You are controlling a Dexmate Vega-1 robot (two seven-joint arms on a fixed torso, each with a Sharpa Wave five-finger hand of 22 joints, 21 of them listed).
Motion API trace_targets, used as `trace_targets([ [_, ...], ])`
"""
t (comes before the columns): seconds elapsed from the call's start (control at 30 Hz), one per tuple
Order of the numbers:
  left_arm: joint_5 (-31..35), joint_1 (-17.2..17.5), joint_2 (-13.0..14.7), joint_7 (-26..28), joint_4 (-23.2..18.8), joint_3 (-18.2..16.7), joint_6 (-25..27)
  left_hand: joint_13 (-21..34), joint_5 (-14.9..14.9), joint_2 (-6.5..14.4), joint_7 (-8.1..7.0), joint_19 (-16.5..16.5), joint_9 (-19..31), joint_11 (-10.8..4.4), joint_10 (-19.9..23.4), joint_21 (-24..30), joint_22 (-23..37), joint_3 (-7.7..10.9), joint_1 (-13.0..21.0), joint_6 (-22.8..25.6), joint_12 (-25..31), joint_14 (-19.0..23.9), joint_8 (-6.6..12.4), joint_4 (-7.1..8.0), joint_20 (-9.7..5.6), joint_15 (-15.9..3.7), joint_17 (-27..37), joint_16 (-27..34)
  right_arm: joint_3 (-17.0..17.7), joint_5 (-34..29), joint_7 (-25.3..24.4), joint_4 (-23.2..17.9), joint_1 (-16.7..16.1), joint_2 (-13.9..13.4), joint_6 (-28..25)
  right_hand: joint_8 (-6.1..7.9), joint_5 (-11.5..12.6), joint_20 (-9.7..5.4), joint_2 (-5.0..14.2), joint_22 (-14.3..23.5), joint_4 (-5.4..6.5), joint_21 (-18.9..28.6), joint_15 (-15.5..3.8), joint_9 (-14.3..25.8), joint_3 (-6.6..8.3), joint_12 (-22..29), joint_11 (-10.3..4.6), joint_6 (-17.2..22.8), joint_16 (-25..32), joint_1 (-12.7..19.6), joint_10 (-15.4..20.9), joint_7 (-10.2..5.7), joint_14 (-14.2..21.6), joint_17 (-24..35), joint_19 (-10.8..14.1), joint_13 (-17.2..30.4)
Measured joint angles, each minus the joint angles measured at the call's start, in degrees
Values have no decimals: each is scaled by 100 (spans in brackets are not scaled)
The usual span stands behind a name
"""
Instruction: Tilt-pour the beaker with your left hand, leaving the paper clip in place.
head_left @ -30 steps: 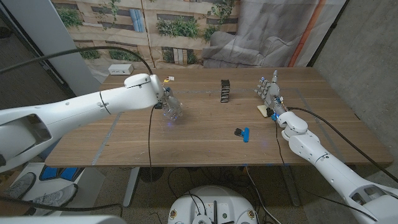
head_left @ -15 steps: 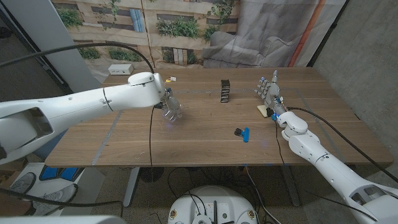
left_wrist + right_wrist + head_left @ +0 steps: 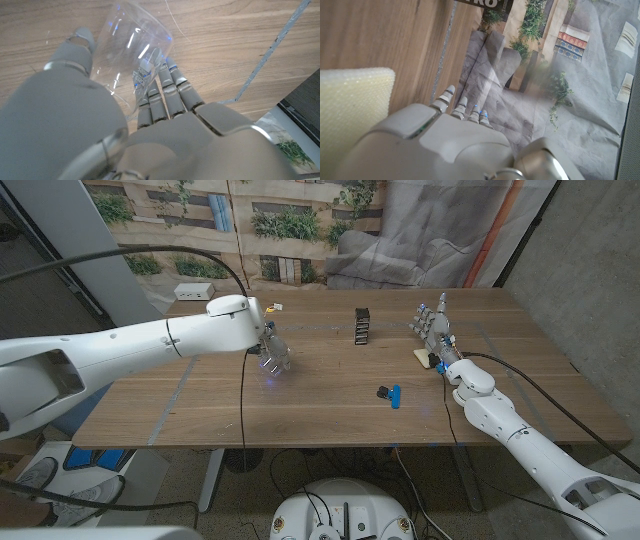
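My left hand grips the beaker, a clear plastic cup with faint printed marks on its wall, held tilted with its open mouth pointing away from my palm, over the wooden tabletop. My fingers lie along one side of it and my thumb presses the other. The paper clip, a black and blue binder clip, lies on the table well apart from that hand, nearer my right hand.

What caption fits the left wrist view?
Left hand holds a tilted clear beaker over the wooden table.
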Motion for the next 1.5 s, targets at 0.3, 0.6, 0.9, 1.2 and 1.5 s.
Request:
trace_targets([
  [0.3,-107,224,19,271,-47,-289,-105,35,-1,0,0,-1,-2,0,0,1,0,23,0,0,-21,1,0,-24,1,-2,0,-27,0,0,0,1,0,0,0,0,0,0,0,0,0,0,0,0,0,0,0,0,0,0,0,0,0,0,0,0],
  [0.6,-323,753,105,657,-243,-893,-262,67,-5,0,1,-2,-26,20,83,44,-1,32,0,1,-133,7,0,-32,3,-8,-21,-89,0,0,-1,1,1,0,0,0,0,0,0,0,0,0,0,0,0,0,0,0,0,0,0,0,0,0,0,0],
  [0.9,-436,1466,195,1138,-457,-1577,-587,70,-4,0,1,-36,-49,20,84,44,-1,55,0,0,-205,8,0,-55,-29,-9,-87,-151,0,0,0,3,1,0,1,0,0,0,0,0,0,0,0,0,0,0,0,0,0,0,0,0,0,0,0,0],
  [1.2,-468,2308,251,1705,-584,-2200,-1216,119,17,0,1,-36,-52,20,122,44,-1,55,0,0,-284,27,0,-55,-27,-28,-105,-198,0,0,1,5,1,1,2,0,0,0,0,0,0,0,0,0,0,0,0,0,0,0,0,0,0,0,0,0],
  [1.5,-423,3022,263,2259,-598,-2697,-1969,120,17,0,1,-36,-76,20,122,44,-1,54,0,0,-297,17,0,-54,-26,-39,-107,-205,0,-1,3,7,2,1,4,0,0,0,0,0,0,0,0,0,0,0,0,0,0,0,0,0,0,0,0,0],
])
